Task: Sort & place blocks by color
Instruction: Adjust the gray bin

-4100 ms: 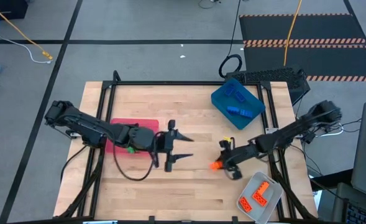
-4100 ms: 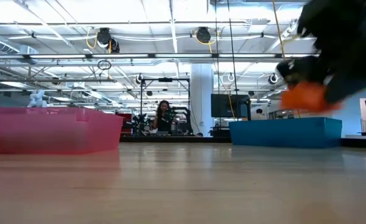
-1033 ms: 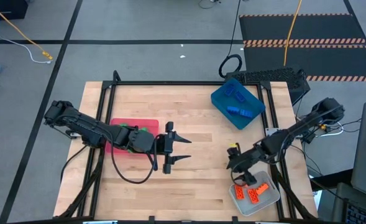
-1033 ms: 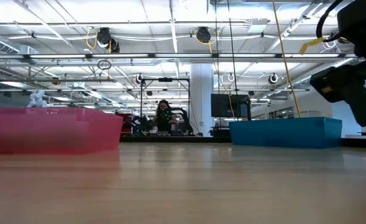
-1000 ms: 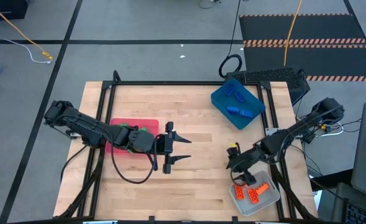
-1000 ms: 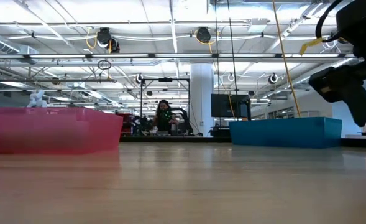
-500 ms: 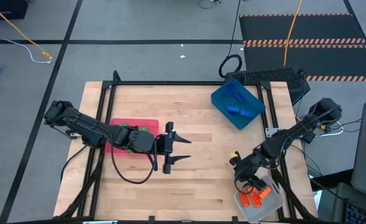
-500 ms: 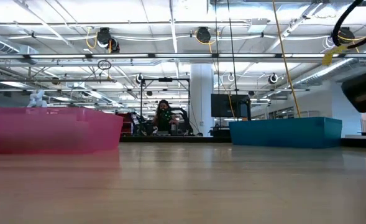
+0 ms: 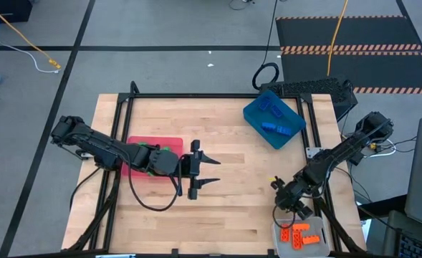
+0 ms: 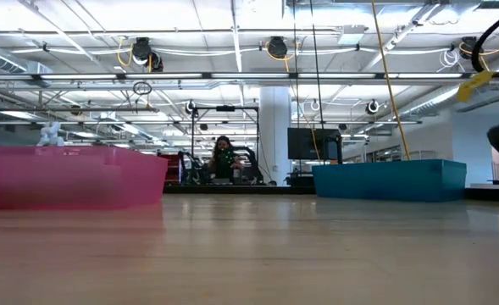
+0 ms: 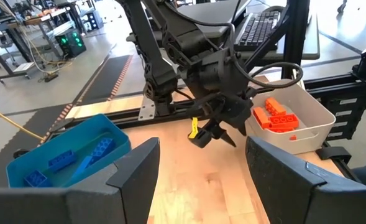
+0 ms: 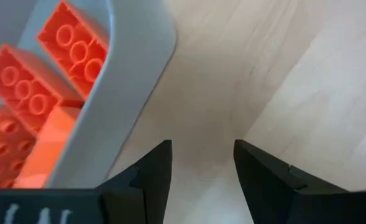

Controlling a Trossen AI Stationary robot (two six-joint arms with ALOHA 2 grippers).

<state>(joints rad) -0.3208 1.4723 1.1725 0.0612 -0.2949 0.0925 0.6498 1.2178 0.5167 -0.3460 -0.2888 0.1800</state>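
Observation:
Orange blocks lie in the grey tray at the table's near right corner. Blue blocks lie in the blue tray at the far right. Green blocks show in the red tray, partly under my left arm. My right gripper is open, low over the bare table just outside the grey tray's far left wall. My left gripper is open at mid-table, level, pointing right. My right gripper has one finger right beside the outer face of the grey tray's wall. The finger itself hides the spot, so I cannot tell whether it touches the wall. Bare table lies between the fingers.
The grey tray sits at the table's near right edge, beside the frame rails. A keyboard lies beyond the blue tray. Bare wood spreads between the two grippers. In the low view the red tray and blue tray stand far off.
My right gripper has moved from above the grey tray toward the table's near right corner, and now stands outside the tray's wall. The grey tray with its orange blocks has slid toward the near right corner and turned a little.

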